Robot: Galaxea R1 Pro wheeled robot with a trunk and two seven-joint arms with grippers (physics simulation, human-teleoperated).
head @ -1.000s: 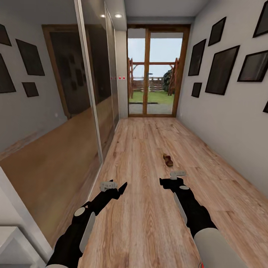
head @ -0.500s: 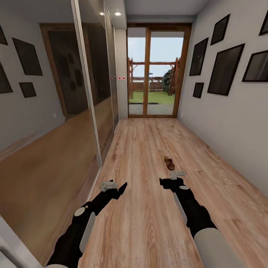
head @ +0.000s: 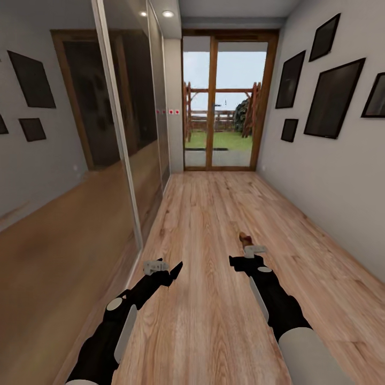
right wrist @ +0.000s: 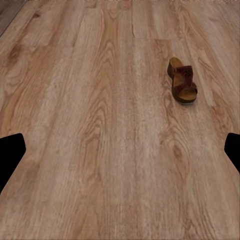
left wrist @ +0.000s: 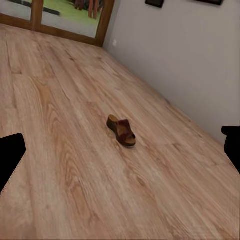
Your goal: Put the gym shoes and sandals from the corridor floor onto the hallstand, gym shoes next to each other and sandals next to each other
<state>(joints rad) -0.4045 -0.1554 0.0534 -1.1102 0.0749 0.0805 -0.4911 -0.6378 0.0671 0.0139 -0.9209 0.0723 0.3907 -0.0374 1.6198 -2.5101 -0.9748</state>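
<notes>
One dark brown sandal with a tan footbed lies alone on the wood plank corridor floor, just beyond my right gripper and partly covered by it. The right wrist view has the sandal ahead and off to one side. In the left wrist view the sandal lies ahead near the middle. My left gripper hovers over bare floor. Both grippers are open and hold nothing. The gym shoes and the hallstand are out of view.
A mirrored sliding wardrobe runs along the left wall. Framed pictures hang on the grey right wall. A wood-framed glass door closes the far end of the corridor.
The camera has rolled forward down the corridor, so the sandal now sits right behind the right gripper. A white corner at the lower left has left the view. Both arms keep their pose.
</notes>
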